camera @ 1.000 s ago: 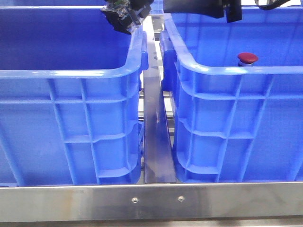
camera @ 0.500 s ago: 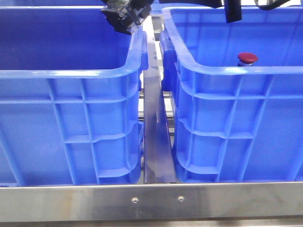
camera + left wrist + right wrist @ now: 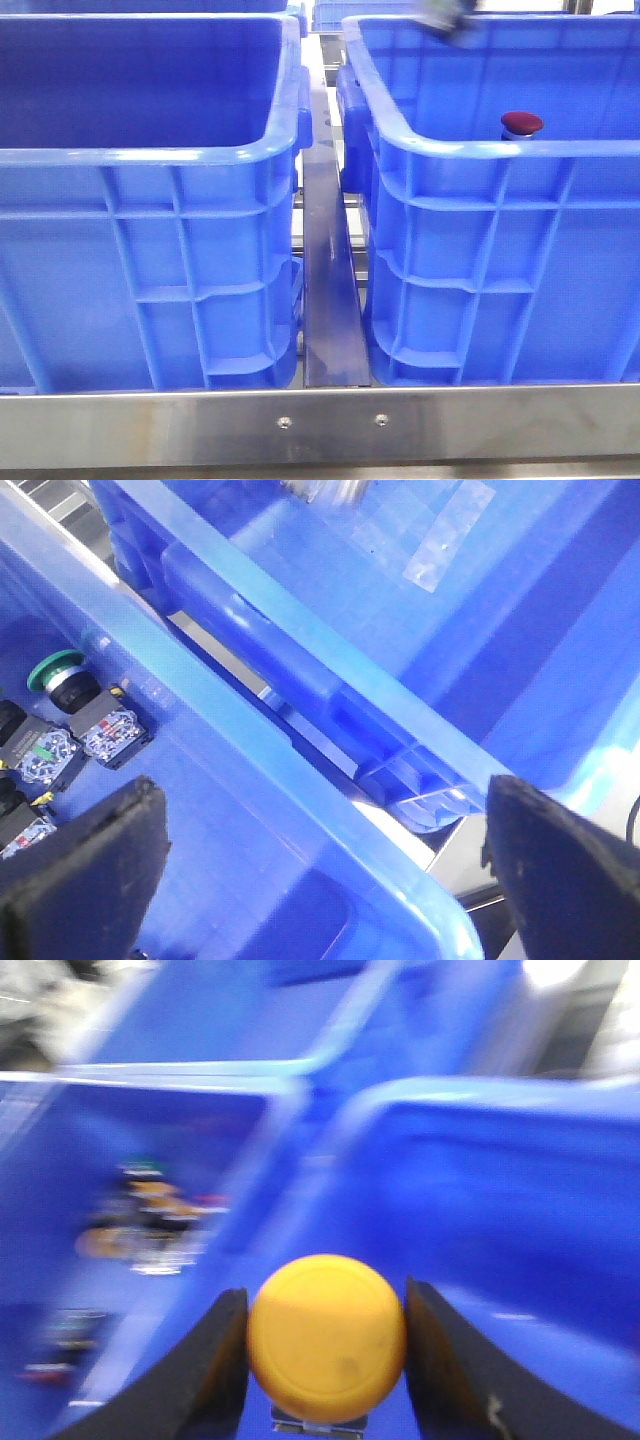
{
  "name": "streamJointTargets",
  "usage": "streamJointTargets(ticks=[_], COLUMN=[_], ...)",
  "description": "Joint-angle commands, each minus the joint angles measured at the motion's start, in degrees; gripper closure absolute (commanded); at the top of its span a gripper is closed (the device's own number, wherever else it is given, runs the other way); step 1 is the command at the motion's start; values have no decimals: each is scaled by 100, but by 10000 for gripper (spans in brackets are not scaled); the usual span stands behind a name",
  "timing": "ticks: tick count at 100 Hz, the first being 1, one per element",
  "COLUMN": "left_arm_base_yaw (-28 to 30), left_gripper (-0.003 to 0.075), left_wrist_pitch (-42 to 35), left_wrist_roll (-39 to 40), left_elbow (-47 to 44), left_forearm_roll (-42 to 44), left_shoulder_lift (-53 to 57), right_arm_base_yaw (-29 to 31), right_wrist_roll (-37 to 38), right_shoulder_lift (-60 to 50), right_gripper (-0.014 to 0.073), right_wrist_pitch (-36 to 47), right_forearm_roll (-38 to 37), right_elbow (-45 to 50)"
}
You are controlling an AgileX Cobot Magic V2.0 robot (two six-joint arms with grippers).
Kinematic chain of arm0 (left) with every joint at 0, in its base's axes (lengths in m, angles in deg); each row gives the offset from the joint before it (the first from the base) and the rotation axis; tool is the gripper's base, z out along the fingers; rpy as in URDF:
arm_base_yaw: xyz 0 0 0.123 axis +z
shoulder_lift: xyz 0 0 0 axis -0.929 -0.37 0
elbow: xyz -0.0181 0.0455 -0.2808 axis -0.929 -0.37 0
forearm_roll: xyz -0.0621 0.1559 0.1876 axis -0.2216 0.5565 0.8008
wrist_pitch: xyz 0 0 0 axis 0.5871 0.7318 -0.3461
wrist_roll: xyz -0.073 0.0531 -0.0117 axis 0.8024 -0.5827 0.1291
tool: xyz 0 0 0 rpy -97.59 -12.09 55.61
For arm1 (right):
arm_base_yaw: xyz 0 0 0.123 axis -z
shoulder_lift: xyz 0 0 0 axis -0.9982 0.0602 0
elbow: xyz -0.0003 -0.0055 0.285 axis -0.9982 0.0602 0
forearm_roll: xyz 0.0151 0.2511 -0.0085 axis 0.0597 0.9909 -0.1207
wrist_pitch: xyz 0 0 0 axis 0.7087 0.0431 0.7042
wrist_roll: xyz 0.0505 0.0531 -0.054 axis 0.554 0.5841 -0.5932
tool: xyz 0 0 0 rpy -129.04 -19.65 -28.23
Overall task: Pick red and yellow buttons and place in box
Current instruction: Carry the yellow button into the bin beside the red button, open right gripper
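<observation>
The right gripper (image 3: 325,1335) has the yellow button (image 3: 326,1334) pinched between its two dark fingers (image 3: 215,1360), the domed cap facing the wrist camera and a sliver of silvery body showing beneath it. Holding it by the sides of the cap seems sensible: the cap is the widest, roundest part, so the fingers can clamp it squarely for carrying. That view is badly smeared, so I take the arm to be travelling. In the blur, a bin with a heap of mixed parts lies to one side and a barer blue bin to the other.

From the front, the red button (image 3: 522,123) stands upright inside the right-hand crate (image 3: 480,150), toward the right edge of the worktop, its dark red cap just showing above the near rim. So that crate looks to be the box, with one of the two pieces already in. The left-hand crate (image 3: 150,155) sits beside it, a metal rail (image 3: 330,300) running between them.

The left gripper (image 3: 320,880) holds nothing, its fingers (image 3: 85,865) spread wide over the adjoining rims of two crates. Below it lie a green button (image 3: 58,670) and small contact blocks (image 3: 115,732).

I can read no brand or writing anywhere; the blocks' markings are too small to read, and a strip of clear tape (image 3: 450,530) on one crate's inside is blank.
</observation>
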Motion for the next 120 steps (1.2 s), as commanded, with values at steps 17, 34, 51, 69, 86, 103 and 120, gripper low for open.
streamJointTargets(ticks=[17, 34, 51, 69, 86, 103, 120], left_arm_base_yaw=[19, 19, 19, 19, 19, 19, 19], left_gripper=[120, 120, 120, 120, 120, 120, 120], left_wrist_pitch=[-240, -137, -137, -126, -126, -50, -2], left_wrist_roll=[9, 9, 9, 9, 9, 9, 9], left_elbow=[205, 205, 205, 205, 205, 205, 205], left_forearm_roll=[-35, -35, -35, -35, -45, -57, -57], left_shoulder_lift=[204, 204, 204, 204, 194, 194, 194], right_arm_base_yaw=[106, 106, 106, 106, 106, 106, 106], right_wrist_roll=[-145, -145, -145, -166, -173, -184, -184], right_shoulder_lift=[-249, -199, 164, 753, 1277, 1651, 1767], right_gripper=[316, 316, 316, 316, 316, 316, 316], right_wrist_pitch=[1746, 2891, 3342, 3964, 3972, 3920, 3938], right_forearm_roll=[-957, -962, -962, -962, -962, -962, -962], right_elbow=[-22, 204, 203, 203, -44, -368, -401])
